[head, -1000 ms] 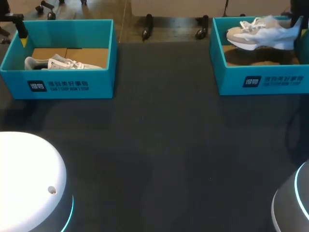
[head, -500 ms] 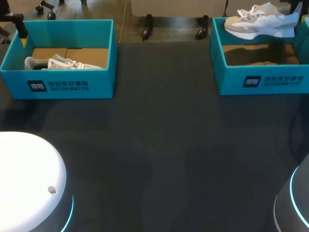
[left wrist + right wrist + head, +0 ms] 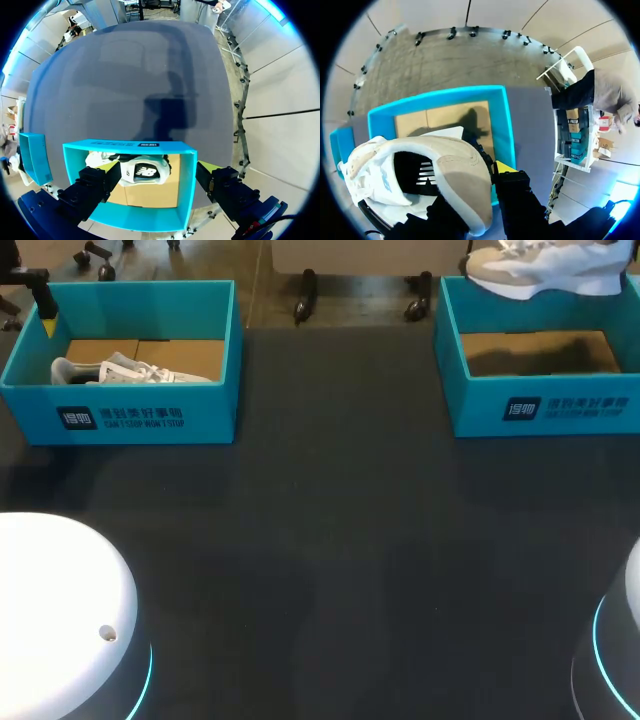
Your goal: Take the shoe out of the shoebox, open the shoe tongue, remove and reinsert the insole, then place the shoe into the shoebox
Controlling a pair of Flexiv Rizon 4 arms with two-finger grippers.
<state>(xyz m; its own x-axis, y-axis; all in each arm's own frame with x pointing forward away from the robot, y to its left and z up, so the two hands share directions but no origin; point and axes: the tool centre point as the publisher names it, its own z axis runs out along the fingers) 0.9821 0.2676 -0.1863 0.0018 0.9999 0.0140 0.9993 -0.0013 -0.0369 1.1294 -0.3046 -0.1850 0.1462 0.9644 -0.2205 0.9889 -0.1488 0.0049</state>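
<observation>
Dark table (image 3: 340, 540) — wrist view alone shows right tool (image 3: 470, 174) clamping shoe (image 3: 385, 167).

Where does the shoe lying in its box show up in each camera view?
Head view: boxed shoe lies in the left shoebox.
Left wrist view: inside the shoebox ahead of the left pincer.
Right wrist view: absent; only the lifted shoe shows.
Shared landmark: the dark table.

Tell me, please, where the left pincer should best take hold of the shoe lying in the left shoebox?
Probably the heel collar, coming straight down. The shoe lies low against the front wall of its shoebox, so the walls block sideways approaches, and the collar's rim offers the open left pincer a thin edge to pinch.
</observation>
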